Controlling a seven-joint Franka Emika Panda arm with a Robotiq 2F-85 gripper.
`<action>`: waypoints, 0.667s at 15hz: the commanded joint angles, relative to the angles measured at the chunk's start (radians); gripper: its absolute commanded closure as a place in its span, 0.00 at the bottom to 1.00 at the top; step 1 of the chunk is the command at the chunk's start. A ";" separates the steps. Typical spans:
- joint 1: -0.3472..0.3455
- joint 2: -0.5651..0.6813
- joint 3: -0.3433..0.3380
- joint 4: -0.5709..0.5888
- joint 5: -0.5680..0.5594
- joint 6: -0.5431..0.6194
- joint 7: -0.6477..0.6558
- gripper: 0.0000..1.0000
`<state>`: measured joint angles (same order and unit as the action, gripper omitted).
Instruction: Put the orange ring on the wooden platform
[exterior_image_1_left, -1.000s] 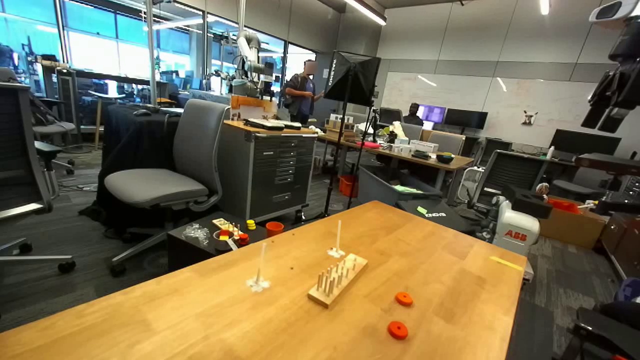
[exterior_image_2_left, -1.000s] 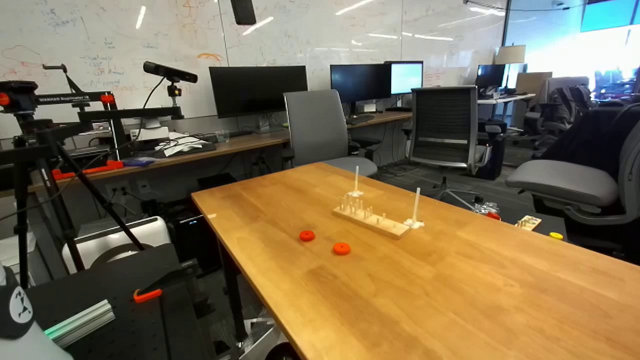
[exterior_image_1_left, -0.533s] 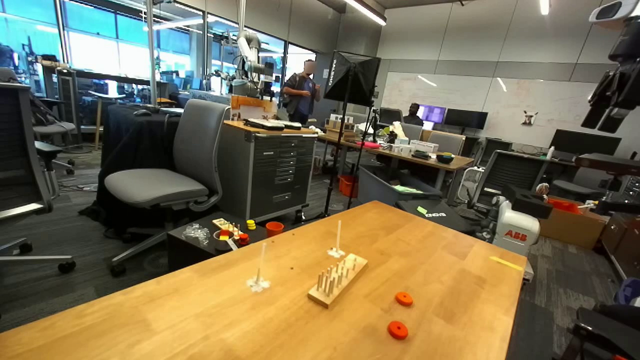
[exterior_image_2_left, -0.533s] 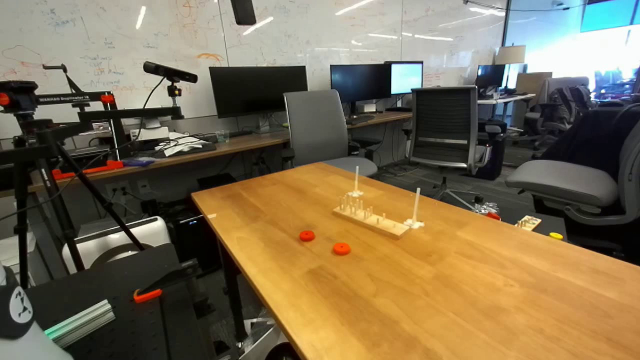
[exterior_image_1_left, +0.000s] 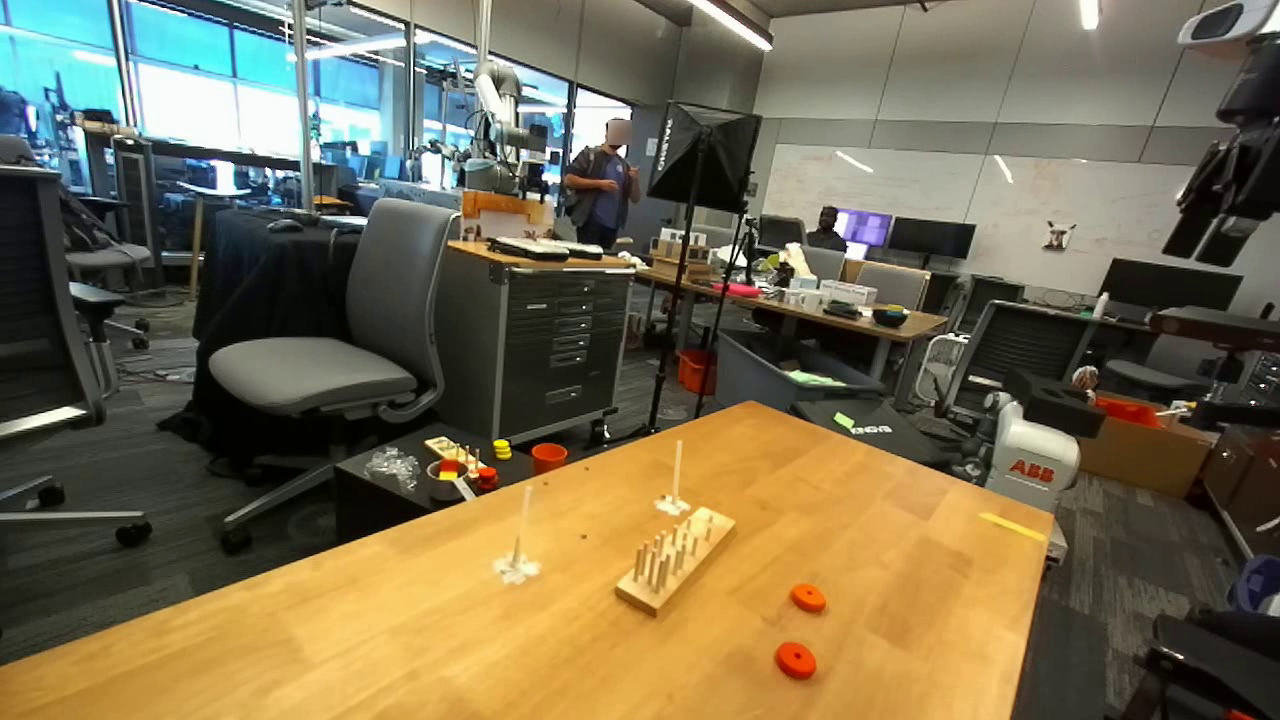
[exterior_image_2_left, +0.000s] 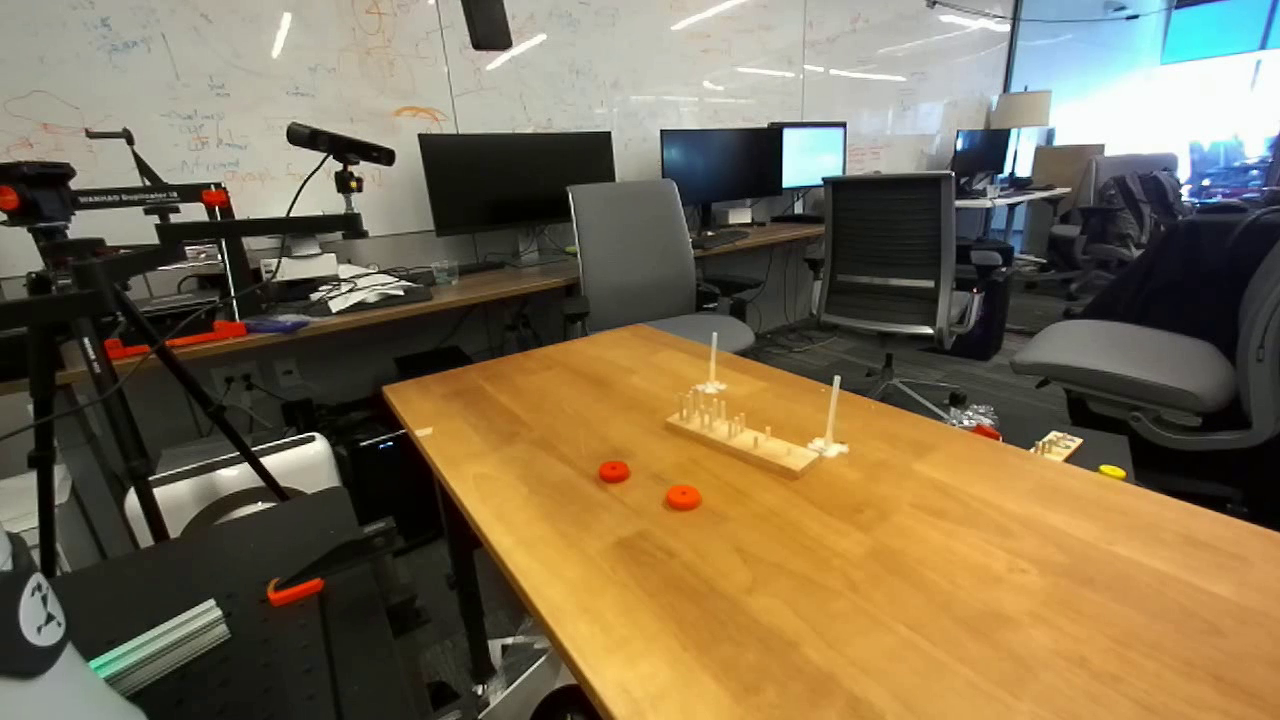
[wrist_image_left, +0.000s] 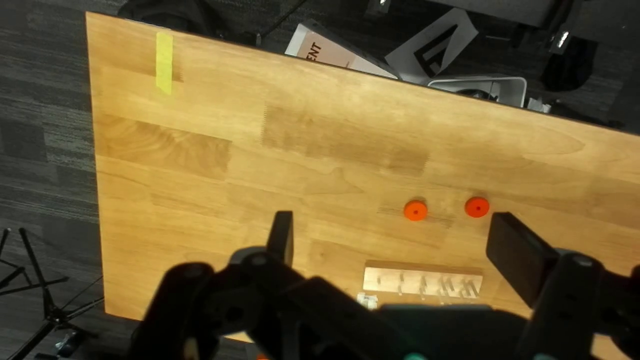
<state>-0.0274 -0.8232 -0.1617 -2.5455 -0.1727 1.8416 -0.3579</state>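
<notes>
The claw (wrist_image_left: 392, 235) hangs, jaws wide apart; well below it, the orange ring (wrist_image_left: 415, 210) lies on the bench (wrist_image_left: 190, 210), showing between the jaws in the wrist view.

Spotted on table (exterior_image_1_left: 900, 650): one orange ring (wrist_image_left: 415, 206), one redder ring (wrist_image_left: 476, 202), one wooden platform (exterior_image_2_left: 743, 444), two tall rods (exterior_image_2_left: 832, 412), one tape strip (wrist_image_left: 164, 62).

Pegs (exterior_image_1_left: 663, 570) (tight gaps, seemingly) across wooden platform (exterior_image_1_left: 688, 564)

Both exterior views cut the tabletop (exterior_image_1_left: 580, 650) off at the bottom, the right edge crops the arm (exterior_image_1_left: 1250, 95) in an exterior view, and blurred, parted jaws hide part of that surface in the wrist view.
</notes>
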 joint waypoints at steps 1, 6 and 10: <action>0.009 0.042 0.019 0.018 0.002 0.007 0.041 0.00; 0.013 0.245 0.088 0.085 0.022 0.069 0.191 0.00; -0.005 0.491 0.157 0.227 0.013 0.045 0.375 0.00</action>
<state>-0.0176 -0.5277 -0.0490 -2.4723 -0.1661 1.9423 -0.0892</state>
